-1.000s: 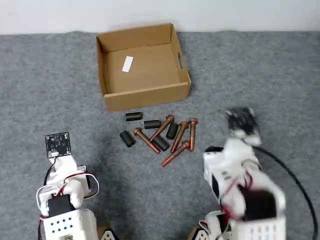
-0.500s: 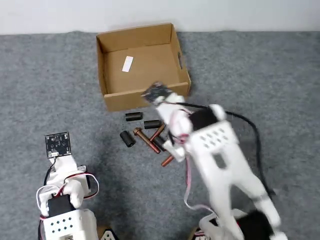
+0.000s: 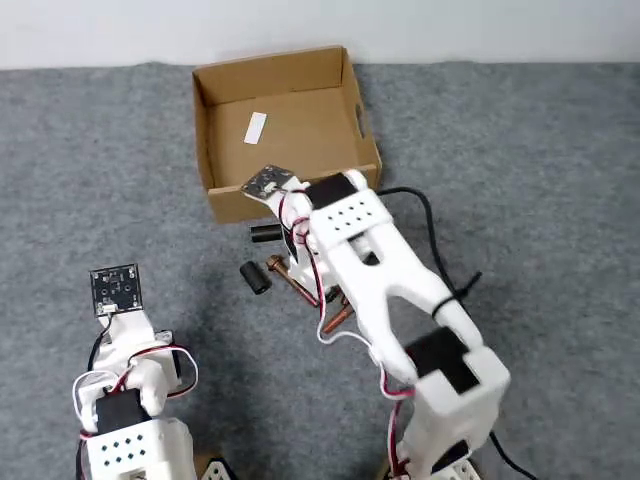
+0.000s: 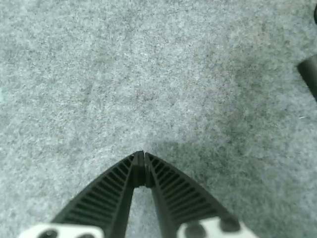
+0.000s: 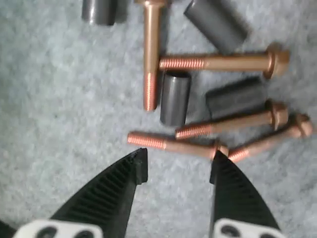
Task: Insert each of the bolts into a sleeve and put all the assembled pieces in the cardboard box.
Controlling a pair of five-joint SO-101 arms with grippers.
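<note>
Several copper bolts and dark grey sleeves lie loose on the grey carpet in front of the cardboard box (image 3: 213, 150). My right gripper (image 5: 179, 159) hangs open just above them, its tips just short of one bolt (image 5: 173, 145) that lies crosswise ahead of them. Beyond that bolt lie a sleeve (image 5: 175, 98) and more bolts (image 5: 223, 62). From above, the right arm (image 3: 360, 250) covers most of the pile; two sleeves (image 3: 265, 233) (image 3: 255, 277) and a bolt (image 3: 285, 275) show beside it. My left gripper (image 4: 139, 157) is shut over bare carpet, holding nothing, with one sleeve (image 4: 309, 74) off to its side.
The box stands open at the back with a small white label (image 3: 256, 127) on its floor. The left arm (image 3: 125, 370) sits at the front left. The right arm's black cable (image 3: 430, 235) loops over the carpet to the right.
The right arm swung from the right side leftward and forward over the pile of bolts and sleeves. The left arm stayed still.
</note>
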